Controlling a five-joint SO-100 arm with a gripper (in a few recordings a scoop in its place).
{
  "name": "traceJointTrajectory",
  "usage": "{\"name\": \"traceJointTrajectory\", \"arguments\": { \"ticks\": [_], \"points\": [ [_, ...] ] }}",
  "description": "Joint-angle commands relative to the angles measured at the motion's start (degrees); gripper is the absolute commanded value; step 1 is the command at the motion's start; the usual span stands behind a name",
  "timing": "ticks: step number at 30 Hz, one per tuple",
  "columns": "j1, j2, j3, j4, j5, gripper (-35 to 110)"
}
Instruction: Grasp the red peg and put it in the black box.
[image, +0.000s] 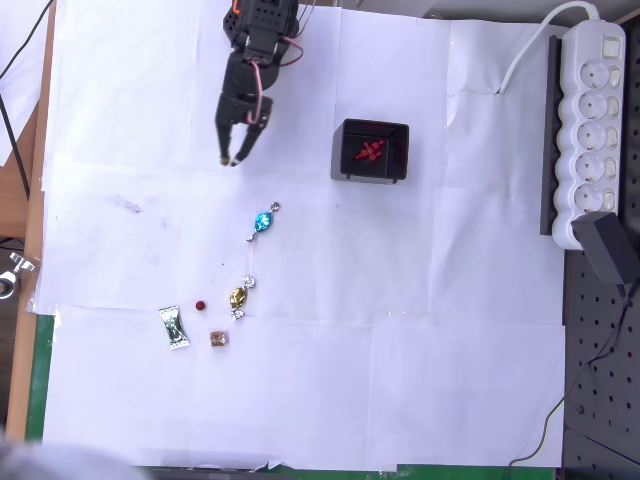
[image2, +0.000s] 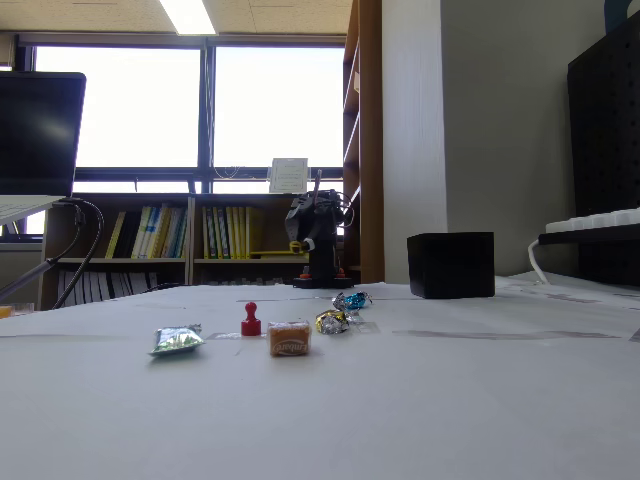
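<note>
One red peg (image2: 250, 319) standing upright, long axis vertical; one black box (image: 371, 150); four candies. Gripper (image: 232, 158) fingers nearly together, empty.

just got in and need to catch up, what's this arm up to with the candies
The black arm's gripper hangs near the top of the white paper in the overhead view, holding nothing. The red peg stands upright lower down among wrapped candies, next to the gold candy. The black box, right of the gripper, already holds some red pieces. The peg has not been grasped yet.
</note>
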Motion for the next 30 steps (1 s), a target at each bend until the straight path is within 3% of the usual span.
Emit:
{"name": "traceJointTrajectory", "arguments": {
  "ticks": [1,5,7,30],
  "points": [
    [3.78,10.81,-4.04,-17.40,0.26,0],
    [4.48,24.43,-3.96,-35.33,1.14,0],
    [4.31,27.77,-3.34,-38.94,1.76,0],
    [-0.70,58.89,27.51,-43.95,2.99,0]
  ]
}}
